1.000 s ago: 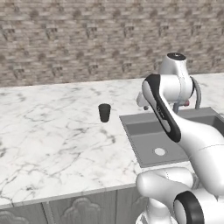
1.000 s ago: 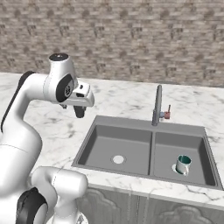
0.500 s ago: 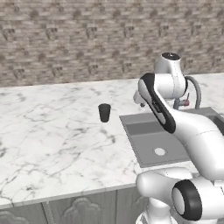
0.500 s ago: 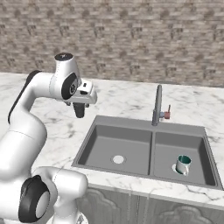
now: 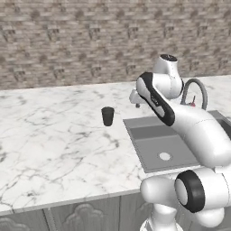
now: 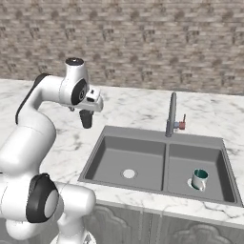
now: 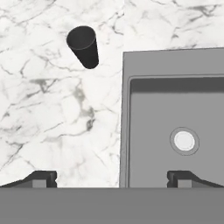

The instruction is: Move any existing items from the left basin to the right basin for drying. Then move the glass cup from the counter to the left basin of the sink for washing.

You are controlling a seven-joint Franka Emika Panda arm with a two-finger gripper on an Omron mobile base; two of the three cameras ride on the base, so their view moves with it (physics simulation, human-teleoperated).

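Step in hand: I judge the first half done, since the left basin (image 6: 131,164) holds nothing but its drain and the teal-and-white mug (image 6: 199,179) sits in the right basin (image 6: 198,167); what I am working on is the reach for the glass cup (image 5: 107,116).
Cup: it stands upright on the counter (image 5: 54,144), just left of the sink's (image 7: 131,65) rim, apart from everything else.
Hand: the gripper (image 7: 111,177) hangs above the counter edge and the sink rim with its jaws spread wide and nothing between them; in the hand view the cup sits up and to the left of the fingertips (image 7: 43,177).
Approach: I want to slide the hand over until the cup is centred between the two tips, then come straight down.
Grip: I would take the cup around its upper wall, as it tapers toward the base and could slip lower down.
Risk: a tip catching the rim on the descent would tip the cup over.
After: lift clear of the sink rim before swinging across to the left basin.
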